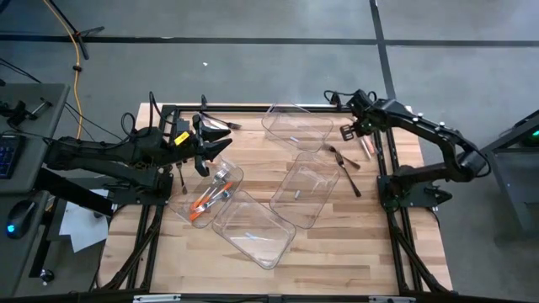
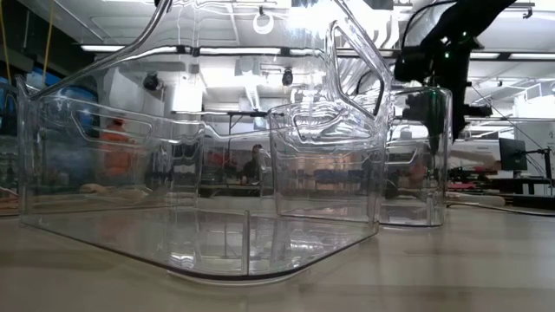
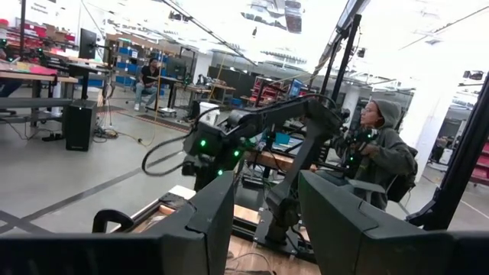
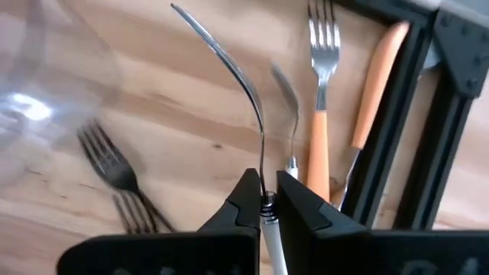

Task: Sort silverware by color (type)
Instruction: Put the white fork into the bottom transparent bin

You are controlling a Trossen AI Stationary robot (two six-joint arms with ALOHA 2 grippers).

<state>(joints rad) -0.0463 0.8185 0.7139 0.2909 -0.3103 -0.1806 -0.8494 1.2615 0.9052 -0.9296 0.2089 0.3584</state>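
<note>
White-handled fork (image 4: 256,114) gripped at neck by right hand (image 4: 264,200), raised over bench (image 1: 362,231) near right rear edge, beside orange-handled fork (image 4: 319,114). Black forks (image 4: 114,172) seen lying nearby. Left hand (image 1: 221,139) held unclenched, nothing grasped, above bin (image 1: 221,189) containing orange-handled silverware (image 1: 205,204).

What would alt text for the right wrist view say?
The right gripper is shut on a white-handled fork, lifted above the wooden table. Below lie an orange-handled fork, another orange-handled utensil, two black forks and a clear bin.
</note>
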